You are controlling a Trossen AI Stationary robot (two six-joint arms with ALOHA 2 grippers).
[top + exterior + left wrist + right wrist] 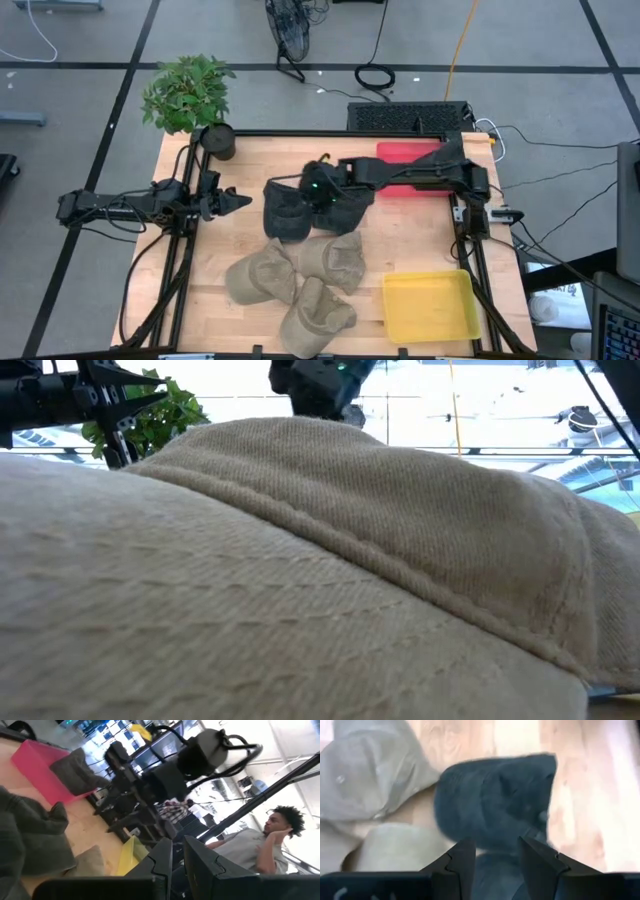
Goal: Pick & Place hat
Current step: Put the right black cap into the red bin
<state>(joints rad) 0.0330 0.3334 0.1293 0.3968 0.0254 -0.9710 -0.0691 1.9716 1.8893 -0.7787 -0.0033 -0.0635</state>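
Two dark grey hats (288,220) (352,207) lie on the wooden table, with three tan hats (262,277) (335,258) (315,315) nearer the front edge. My right gripper (313,190) hangs open above the dark grey hats. In the right wrist view its fingers (462,865) stand apart over one dark grey hat (495,800), with nothing between them. My left gripper (240,200) waits near the table's left edge, raised and roughly level, with a narrow gap between its fingers (160,865). One tan hat (320,560) fills the low view.
A yellow tray (430,305) stands at the front right and a red tray (408,160) at the back right, partly under the right arm. A plant (190,95) in a black pot (218,140) stands at the back left corner. A person (260,850) sits beyond the table.
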